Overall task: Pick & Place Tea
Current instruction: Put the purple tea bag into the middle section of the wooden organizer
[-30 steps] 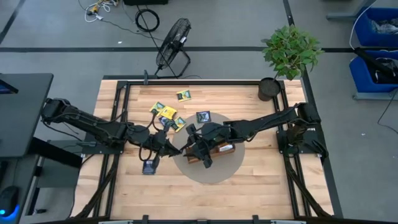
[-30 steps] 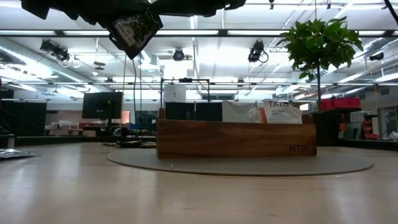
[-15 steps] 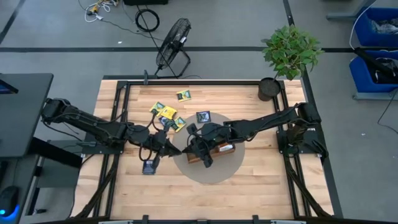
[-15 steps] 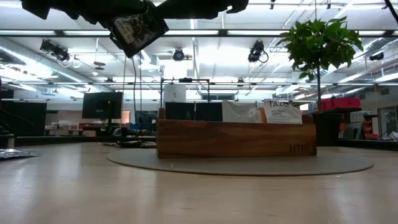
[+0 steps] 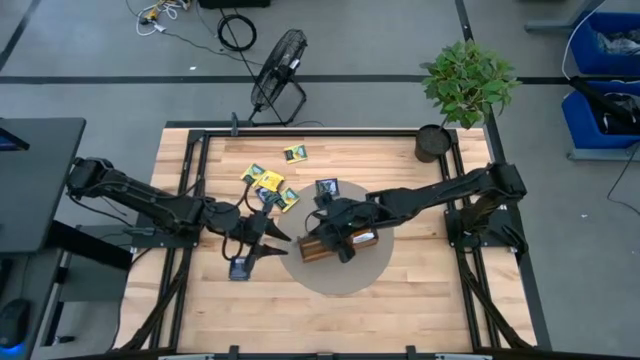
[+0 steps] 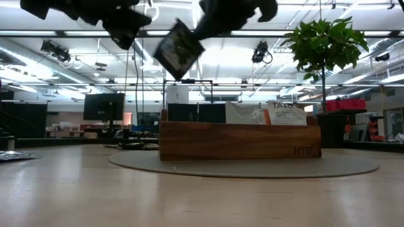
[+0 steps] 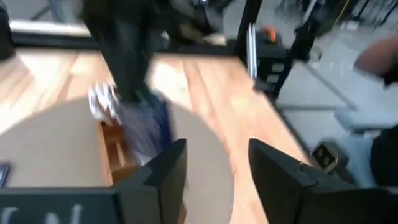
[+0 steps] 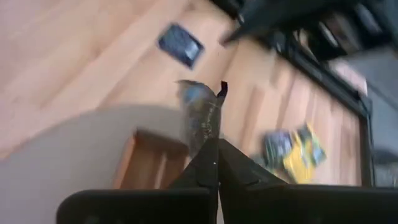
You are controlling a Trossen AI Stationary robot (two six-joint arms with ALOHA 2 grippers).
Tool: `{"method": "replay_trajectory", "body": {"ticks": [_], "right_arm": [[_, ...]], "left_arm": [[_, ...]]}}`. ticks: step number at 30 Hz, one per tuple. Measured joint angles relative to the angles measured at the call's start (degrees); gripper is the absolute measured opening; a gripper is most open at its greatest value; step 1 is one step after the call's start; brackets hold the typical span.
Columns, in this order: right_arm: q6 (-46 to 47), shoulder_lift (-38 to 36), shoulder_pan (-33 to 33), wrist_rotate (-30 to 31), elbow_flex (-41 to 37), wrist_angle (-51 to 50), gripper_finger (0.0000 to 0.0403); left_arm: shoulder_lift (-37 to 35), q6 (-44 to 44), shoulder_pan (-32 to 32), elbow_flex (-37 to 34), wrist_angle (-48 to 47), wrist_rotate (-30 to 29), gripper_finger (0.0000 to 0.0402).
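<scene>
Now the dark sachet [image 6: 179, 48] hangs from the right tool [image 8: 214, 144], pinched; left tool [image 7: 211, 165] is wide. Lower it straight into the tray's [image 6: 240, 141] 9 o'clock compartment.

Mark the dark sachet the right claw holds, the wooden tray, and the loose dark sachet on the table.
Held dark sachet [image 6: 178, 49], low view, middle of its face.
Wooden tray [image 6: 240, 141], low view, front wall.
Loose dark sachet [image 5: 239, 268], high view, its centre.

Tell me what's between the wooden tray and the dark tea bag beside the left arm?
The left end effector, open and empty, in the high view.
</scene>
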Motion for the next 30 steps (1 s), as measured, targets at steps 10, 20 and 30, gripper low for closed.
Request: {"method": "replay_trajectory", "body": {"ticks": [10, 20, 30], "right_arm": [[8.7, -2.1, -0.2, 7.0, 0.0, -13.3, 0.0], [15.1, -2.1, -0.2, 3.8, 0.5, -20.0, 0.0], [16.8, -1.9, -1.9, 1.0, 0.6, -23.9, 0.0]], "left_arm": [[0.0, -1.6, 0.4, 0.0, -11.0, -10.6, 0.0193], [0.0, 0.0, 0.3, -0.2, -13.9, -13.6, 0.0158], [-4.9, 0.5, 0.3, -0.2, -20.0, -15.6, 0.0134]]}}
